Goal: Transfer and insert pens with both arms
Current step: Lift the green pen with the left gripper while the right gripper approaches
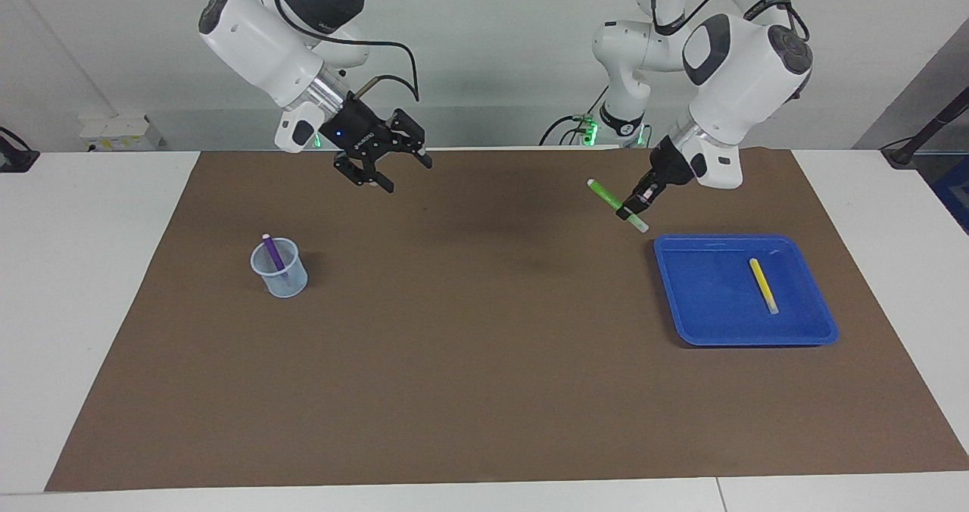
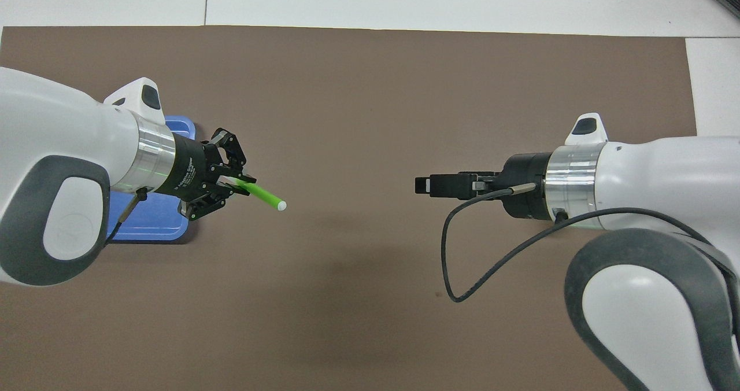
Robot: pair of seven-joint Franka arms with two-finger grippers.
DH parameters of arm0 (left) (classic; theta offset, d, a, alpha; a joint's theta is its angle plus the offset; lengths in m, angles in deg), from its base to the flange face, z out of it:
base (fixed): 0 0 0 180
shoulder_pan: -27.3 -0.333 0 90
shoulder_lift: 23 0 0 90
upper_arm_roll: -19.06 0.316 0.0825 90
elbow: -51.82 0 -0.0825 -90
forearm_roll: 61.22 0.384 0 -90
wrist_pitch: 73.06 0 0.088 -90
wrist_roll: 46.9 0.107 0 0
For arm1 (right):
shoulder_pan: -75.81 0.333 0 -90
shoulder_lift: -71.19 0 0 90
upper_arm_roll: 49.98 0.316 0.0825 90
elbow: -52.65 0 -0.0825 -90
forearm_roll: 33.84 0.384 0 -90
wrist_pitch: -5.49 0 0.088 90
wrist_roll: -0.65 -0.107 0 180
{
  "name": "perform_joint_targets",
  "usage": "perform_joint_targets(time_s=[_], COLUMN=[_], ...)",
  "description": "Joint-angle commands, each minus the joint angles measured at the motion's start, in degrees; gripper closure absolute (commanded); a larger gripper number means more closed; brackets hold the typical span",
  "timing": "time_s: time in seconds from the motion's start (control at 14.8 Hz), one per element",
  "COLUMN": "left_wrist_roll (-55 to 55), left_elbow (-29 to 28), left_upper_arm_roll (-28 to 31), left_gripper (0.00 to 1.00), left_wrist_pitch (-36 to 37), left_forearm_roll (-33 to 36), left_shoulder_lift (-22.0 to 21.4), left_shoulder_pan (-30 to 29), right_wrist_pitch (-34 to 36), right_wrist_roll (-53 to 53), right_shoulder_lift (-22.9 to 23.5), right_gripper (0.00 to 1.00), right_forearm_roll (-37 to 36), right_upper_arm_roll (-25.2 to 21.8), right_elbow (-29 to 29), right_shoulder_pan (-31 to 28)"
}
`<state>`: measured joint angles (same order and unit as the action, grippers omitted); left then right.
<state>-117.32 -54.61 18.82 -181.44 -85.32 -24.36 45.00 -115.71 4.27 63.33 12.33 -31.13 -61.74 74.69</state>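
A white table [image 1: 91, 285] fills the room's middle, most of its top covered by a brown mat [image 1: 469, 345] lying beneath both pincers. A plain pale wall [image 1: 484, 57] rises past the table's edge, lit evenly and softly. A white box [image 1: 119, 132] sits against it.

Wide brown paper mat [image 1: 484, 360] covers most of the white tabletop [image 1: 83, 285], w/ bare white strips showing at each end and along the edge farthest from the robots. 1 shallow blue plastic tray [image 1: 825, 330], rectangular w/ rounded corners, sits flat on the mat toward the left arm's end. 1 small clear plastic cup [image 1: 281, 279] stands upright on the mat toward the right arm's end, well apart from the tray. Overhead view: only part of the tray [image 2: 173, 229] shows; cup hidden. Pale grey wall [image 1: 484, 57] rises at the robots' end.
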Motion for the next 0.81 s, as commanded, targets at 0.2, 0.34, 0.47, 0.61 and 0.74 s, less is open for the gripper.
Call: perform_joint_targets(time_s=[0.2, 0.34, 0.47, 0.61, 0.74], left_wrist_roll=[-15.60, -21.93, -25.11, -29.06, -30.30], left_elbow=[-1.22, -1.67, -1.67, -1.76, -1.67], left_upper_arm_roll=[-0.64, -0.64, -0.64, -0.64, -0.64], left_gripper=[1.00, 1.00, 1.00, 1.00, 1.00], left_wrist_pitch=[-6.65, -9.30, -10.10, -11.59, -12.04], left_forearm_roll=[-3.41, -3.41, -3.41, -3.41, -3.41], left_shoulder_lift=[-1.01, -0.93, -0.93, -0.84, -0.84], left_shoulder_pan=[3.12, 4.18, 4.97, 5.85, 6.55], right_wrist_pitch=[-8.61, -10.27, -11.86, -13.79, -16.25], right_wrist_roll=[-0.89, -1.42, -1.86, -2.22, -2.22], right_shoulder_lift=[-1.10, -0.49, 0.21, 0.74, 2.06], right_gripper=[0.06, 0.06, 0.07, 0.07, 0.08], right_forearm_roll=[4.98, 5.24, 5.33, 6.20, 6.91], right_upper_arm_roll=[0.48, 0.48, 0.57, 0.48, 0.48], right_elbow=[-3.30, -3.30, -3.30, -3.30, -3.30], right_shoulder_pan=[5.25, 6.83, 8.14, 9.47, 10.87])
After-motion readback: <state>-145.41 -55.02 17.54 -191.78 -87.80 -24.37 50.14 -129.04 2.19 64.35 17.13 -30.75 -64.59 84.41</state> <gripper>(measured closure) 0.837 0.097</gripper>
